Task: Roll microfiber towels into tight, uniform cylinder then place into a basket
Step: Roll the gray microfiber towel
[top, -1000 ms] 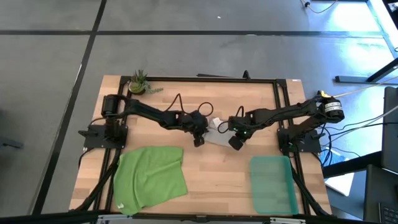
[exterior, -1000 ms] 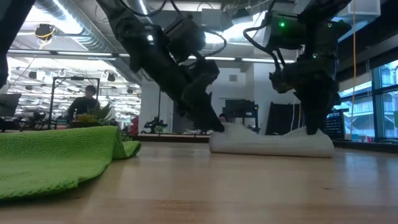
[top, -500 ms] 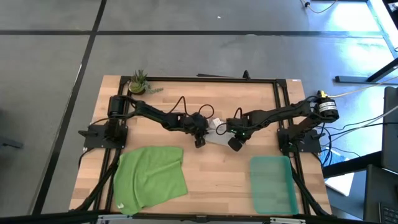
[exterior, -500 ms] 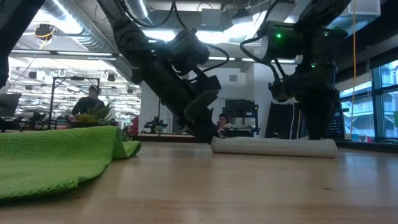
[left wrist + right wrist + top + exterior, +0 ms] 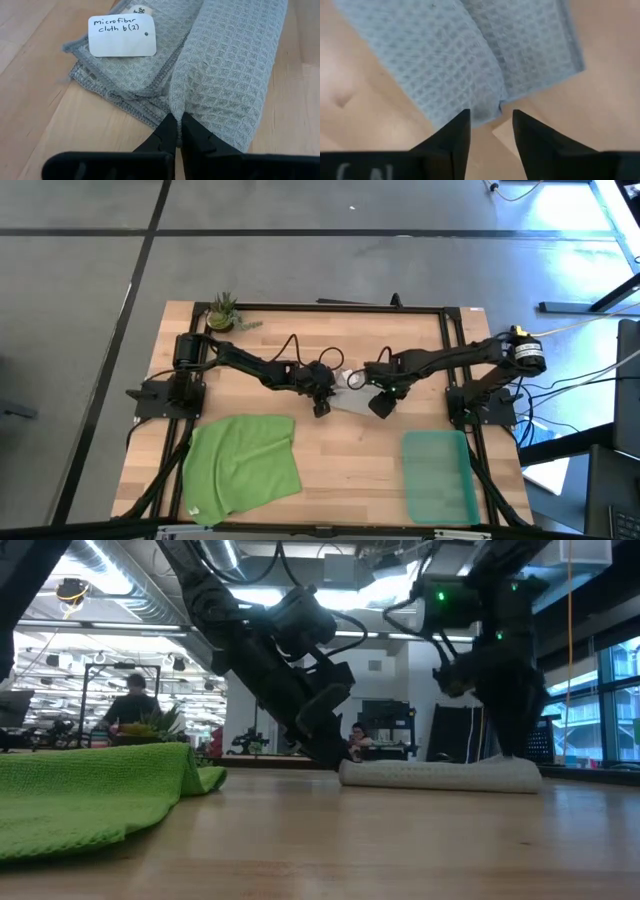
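The light grey towel lies mid-table, mostly rolled into a cylinder, with a flat flap and a white tag beside the roll. My left gripper is shut at the roll's left end. My right gripper is open at the roll's right end, which lies just ahead of and between its fingers. The bright green towel lies spread flat at the near left. The teal basket stands at the near right. My left gripper pinches the grey towel's left end edge, where the roll meets the flat flap, between its shut fingertips. The fingers slant down from the left. The roll lies on the table. How many layers are between the tips is hidden. Whether my right gripper touches the roll, I cannot tell.
A small potted plant stands at the table's far left corner. Bare wood shows between the green towel and the basket. People and equipment show in the room beyond the table in the low view.
The grey roll, humped up at both ends a second ago, has sunk and now lies low and even on the table. My left gripper has come down toward the table at the roll's left end.
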